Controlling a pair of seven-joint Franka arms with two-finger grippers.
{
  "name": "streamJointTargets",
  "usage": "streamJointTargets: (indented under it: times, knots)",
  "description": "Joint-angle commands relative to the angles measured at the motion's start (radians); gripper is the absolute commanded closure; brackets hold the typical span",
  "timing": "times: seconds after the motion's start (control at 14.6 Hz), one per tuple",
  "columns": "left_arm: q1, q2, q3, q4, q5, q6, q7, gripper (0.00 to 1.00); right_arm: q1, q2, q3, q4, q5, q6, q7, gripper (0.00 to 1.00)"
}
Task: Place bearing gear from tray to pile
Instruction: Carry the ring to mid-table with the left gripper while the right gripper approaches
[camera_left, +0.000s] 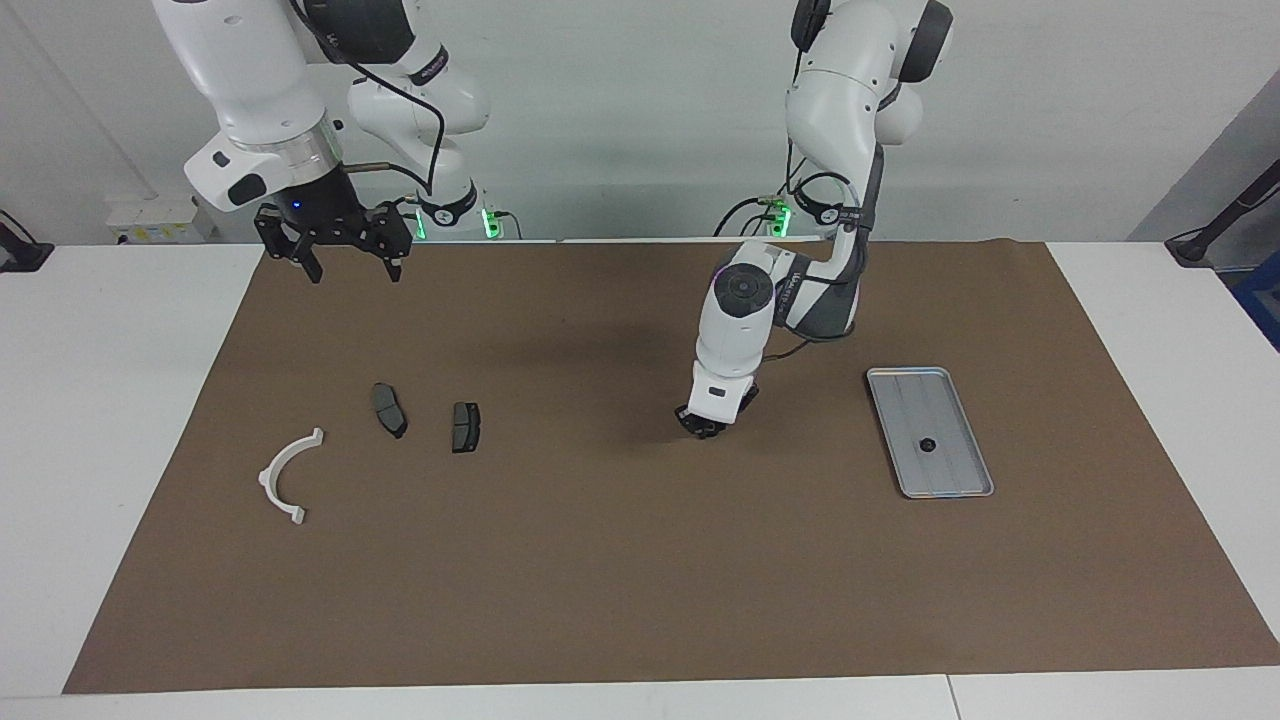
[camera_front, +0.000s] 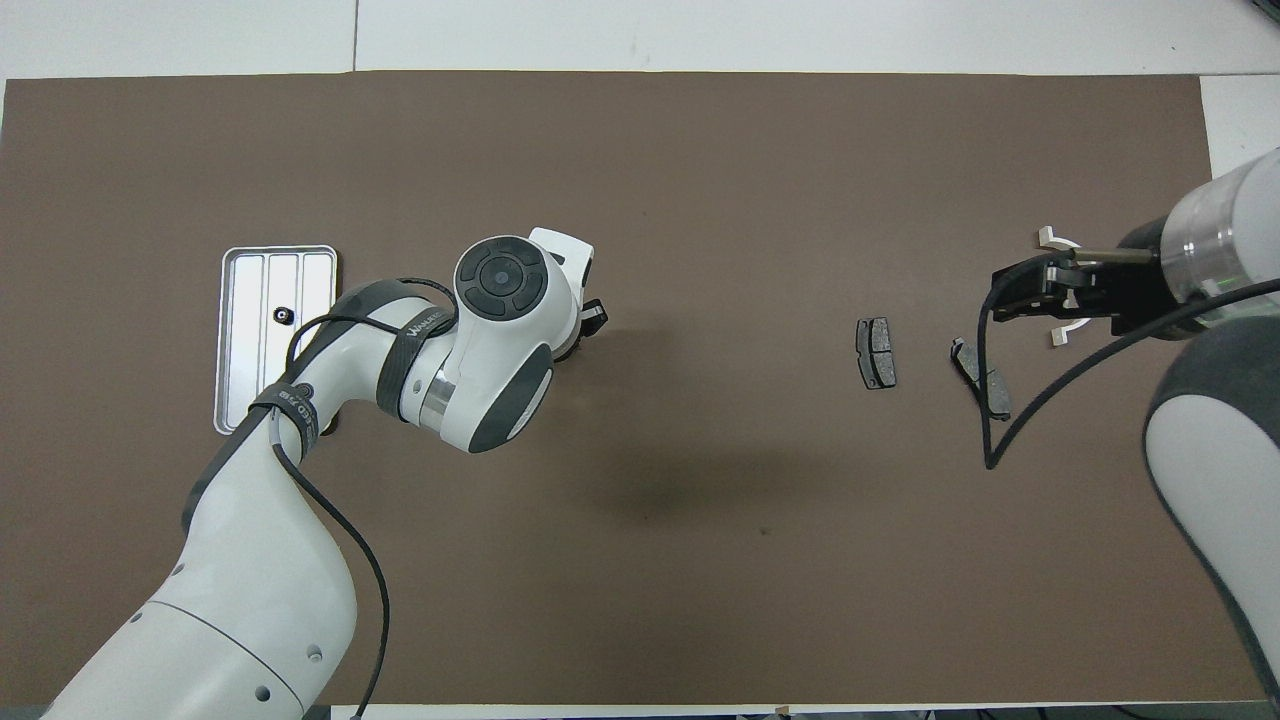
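Observation:
The silver-grey tray (camera_left: 952, 472) lies on the brown mat toward the left arm's end. A small black bearing gear (camera_left: 927, 446) sits in it, also in the overhead view (camera_front: 284, 316) on the tray (camera_front: 245, 340). My left gripper (camera_left: 707, 426) points down just above the mat's middle, between tray and pile; the wrist hides most of it from overhead (camera_front: 592, 318). The pile lies toward the right arm's end: a white bracket (camera_left: 288, 475) and two dark pads (camera_left: 389, 409) (camera_left: 465, 427). My right gripper (camera_left: 355, 272) is open and empty, raised above the mat, moving.
The brown mat (camera_left: 640, 590) covers most of the white table. In the overhead view the right gripper (camera_front: 1040, 290) covers most of the bracket (camera_front: 1046, 237); the pads (camera_front: 876, 352) (camera_front: 982, 377) show beside it. The left arm's forearm crosses over one corner of the tray.

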Motion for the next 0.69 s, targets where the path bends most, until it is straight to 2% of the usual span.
streamJointTargets:
  times: [0.0,0.14,0.41,0.62]
  knots:
    - [-0.010,-0.016,0.017,-0.031,0.029,0.024,-0.024,0.00,0.036,-0.010,-0.001,-0.056,0.024,0.061,0.095,0.00]
    - [0.007,-0.017,0.018,-0.020,0.042,0.022,-0.023,0.00,0.085,0.000,-0.001,-0.083,0.024,0.101,0.164,0.00]
    - [0.058,-0.068,0.040,-0.025,0.042,-0.016,-0.012,0.00,0.189,0.085,-0.001,-0.088,0.024,0.176,0.343,0.00]
    - [0.125,-0.103,0.040,-0.034,0.040,-0.036,-0.021,0.00,0.281,0.192,-0.001,-0.087,0.024,0.290,0.538,0.00]
